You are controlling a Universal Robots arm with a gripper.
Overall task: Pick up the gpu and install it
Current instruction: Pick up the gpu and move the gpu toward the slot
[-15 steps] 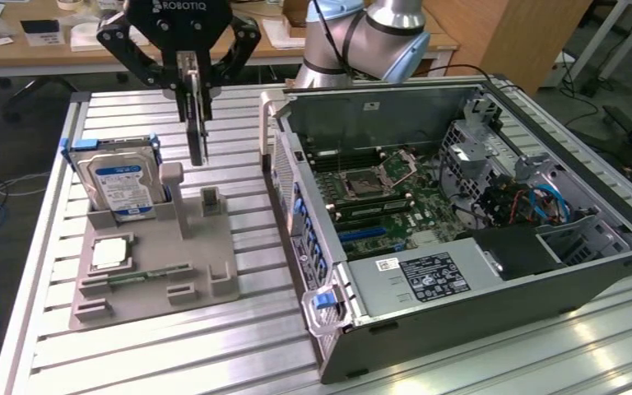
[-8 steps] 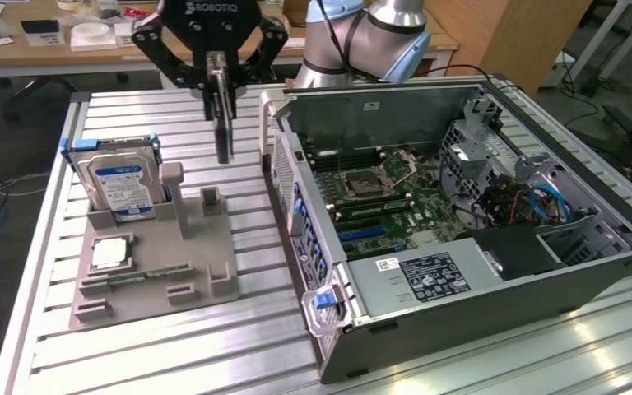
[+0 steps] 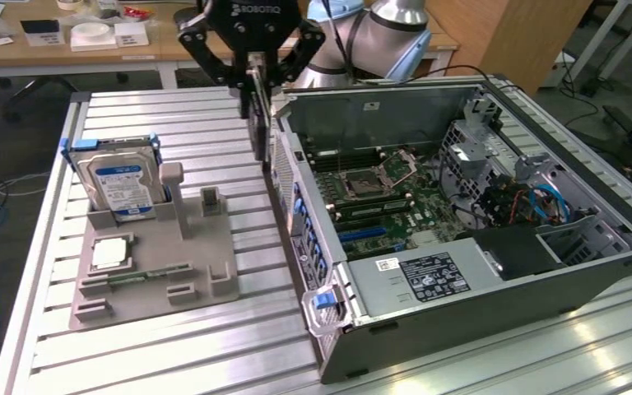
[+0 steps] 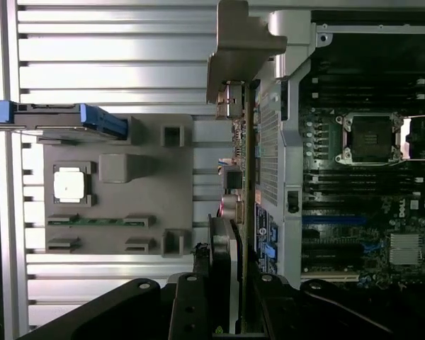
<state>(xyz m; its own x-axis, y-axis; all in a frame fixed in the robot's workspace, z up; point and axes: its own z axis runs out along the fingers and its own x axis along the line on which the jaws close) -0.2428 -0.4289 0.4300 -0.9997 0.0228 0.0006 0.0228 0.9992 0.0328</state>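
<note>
My gripper (image 3: 257, 76) hangs above the table, shut on the gpu (image 3: 260, 123). The gpu is a thin dark card held upright and edge-on, between the grey fixture (image 3: 201, 263) and the outer wall of the open computer case (image 3: 327, 247). In the wrist view the fingers (image 4: 221, 269) clamp the gpu (image 4: 245, 163), and its metal bracket (image 4: 241, 42) is at the far end. The card is outside the case, just beside the wall. The motherboard (image 3: 374, 188) with its blue slots (image 4: 333, 219) lies inside the case.
On the grey fixture stand a silver hard drive (image 3: 118, 183) with a blue-white label, a square silver chip (image 3: 109, 253) and a memory stick (image 3: 142, 276). Cables and a drive cage (image 3: 525, 197) fill the case's far side. A wooden desk (image 3: 96, 49) stands behind.
</note>
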